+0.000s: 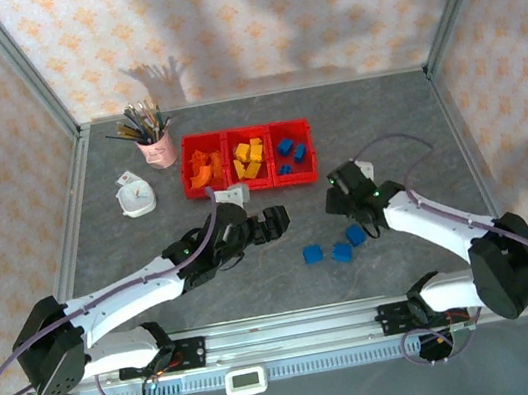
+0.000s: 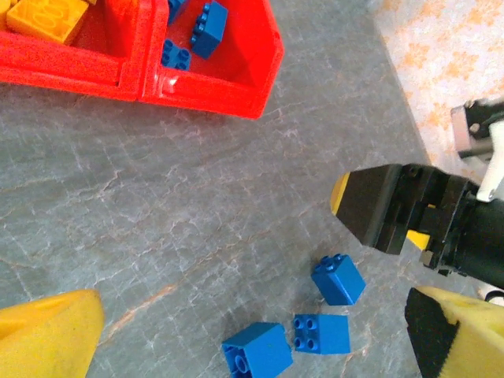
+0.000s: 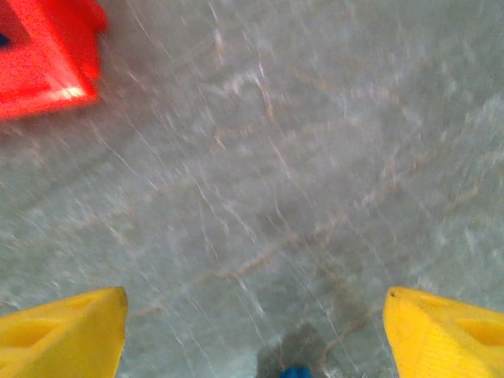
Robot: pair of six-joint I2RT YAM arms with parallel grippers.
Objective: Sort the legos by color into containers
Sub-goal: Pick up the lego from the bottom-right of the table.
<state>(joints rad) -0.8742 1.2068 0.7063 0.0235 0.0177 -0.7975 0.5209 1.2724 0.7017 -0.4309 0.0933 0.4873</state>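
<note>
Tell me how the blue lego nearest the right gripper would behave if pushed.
The blue lego looks hard and boxy, so it probably slides rather than rolls. Small plastic, likely light; its smooth sides might slip.

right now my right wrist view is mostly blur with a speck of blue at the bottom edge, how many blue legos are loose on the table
observer: three blue lego bricks, clustered close together.
operator: which bin takes blue
observer: the right-hand compartment of the red row, it already has blue ones in it.
operator: is the left arm near the loose ones
observer: yes, the left gripper hangs just left of them, jaws wide open.
</note>
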